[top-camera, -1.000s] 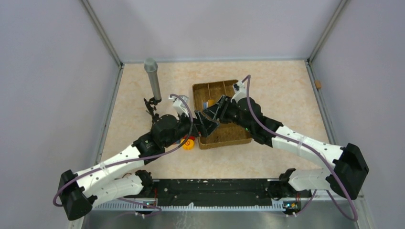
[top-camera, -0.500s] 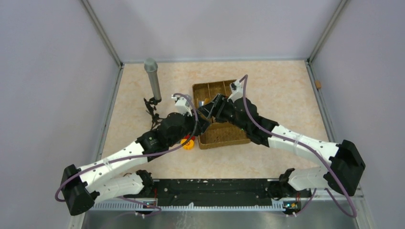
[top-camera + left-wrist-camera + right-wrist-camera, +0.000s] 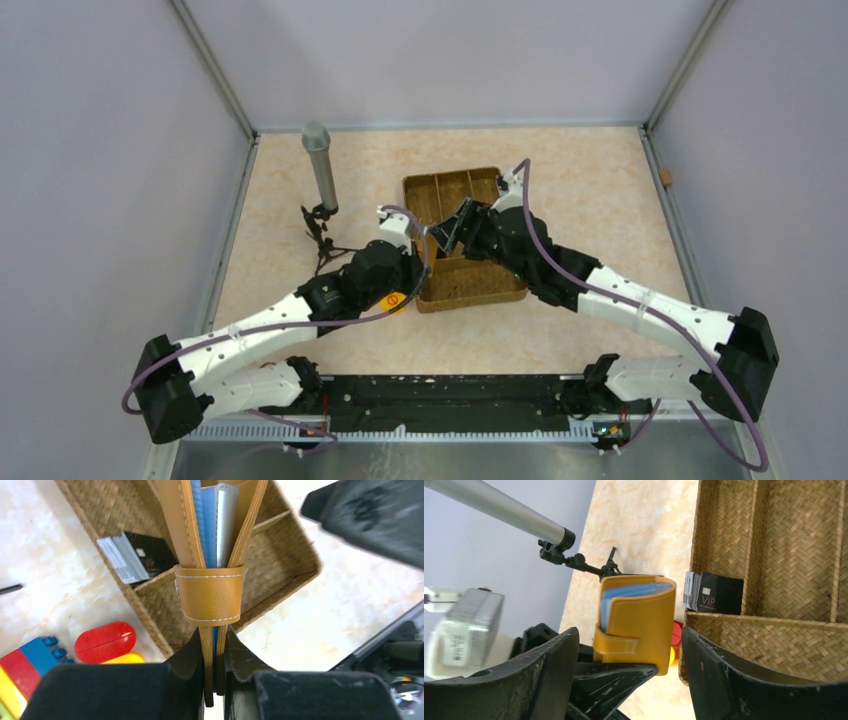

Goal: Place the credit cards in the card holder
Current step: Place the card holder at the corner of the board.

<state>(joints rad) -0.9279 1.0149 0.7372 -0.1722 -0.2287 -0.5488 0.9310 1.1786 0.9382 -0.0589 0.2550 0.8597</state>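
Top external view: left gripper [image 3: 421, 243] and right gripper [image 3: 452, 228] meet over the left edge of the woven tray [image 3: 480, 285], centre frame.

Left wrist view: left jaws are clamped on the lower edge of the card holder [image 3: 210, 555], its pockets spread open at top centre. Other cards [image 3: 134, 556] lie stacked in a tray compartment, upper left.

Right wrist view: right jaws stand apart, empty, flanking the holder.

Judged step: holder presented, cards already in its pocket. Next, the right gripper must close on the cards in the holder.

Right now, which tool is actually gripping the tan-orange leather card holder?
The left tool: its jaws are shut on one edge of the tan-orange leather card holder. The right tool is open, straddling the holder without touching it.
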